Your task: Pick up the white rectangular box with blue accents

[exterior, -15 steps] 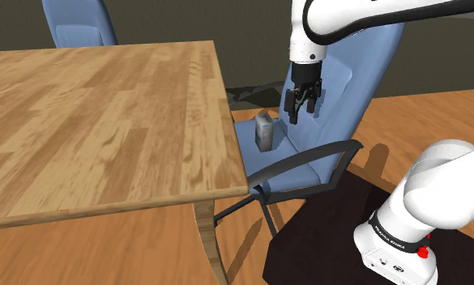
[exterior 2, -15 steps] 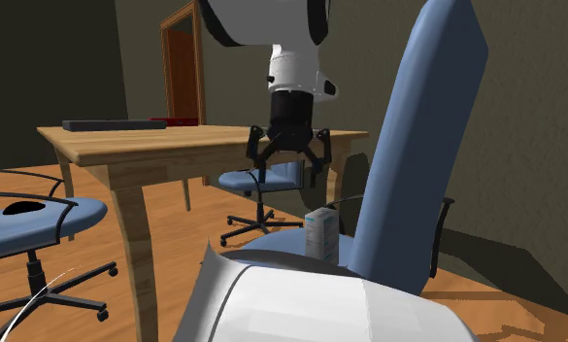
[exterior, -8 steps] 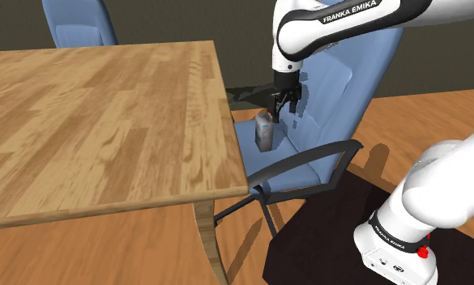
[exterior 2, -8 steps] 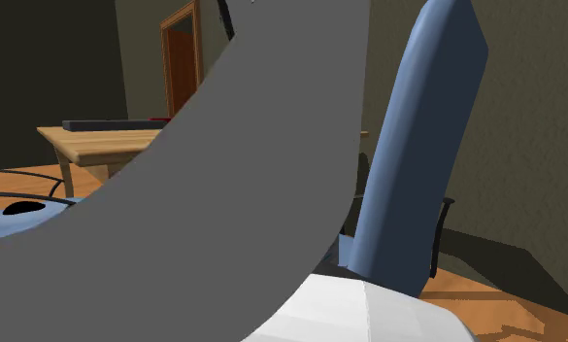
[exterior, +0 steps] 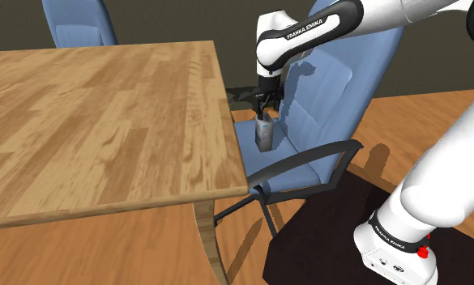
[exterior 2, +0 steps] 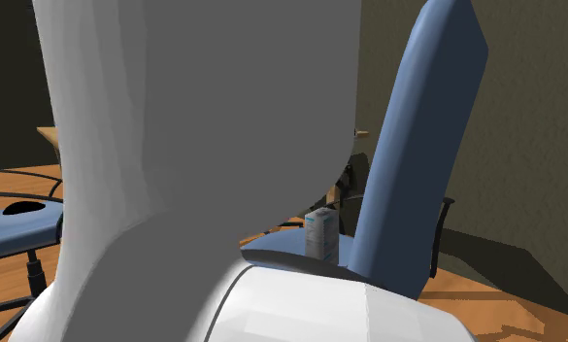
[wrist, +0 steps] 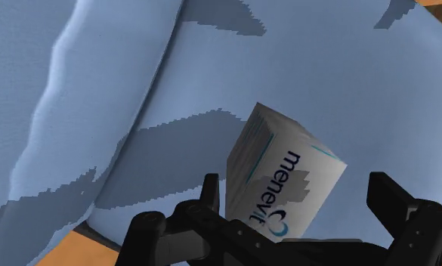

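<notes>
Just off the edge of the wooden table [exterior: 105, 121], at its 3 o'clock in the shoulder view, the white-and-blue box [exterior: 264, 136] stands on the seat of the blue chair [exterior: 340, 89]. In the last second our gripper [exterior: 264, 112] dropped from the box's 1 o'clock down over it. Its fingers [wrist: 389, 200] are wide apart either side, holding nothing, so we reckon squeezing's next.
</notes>
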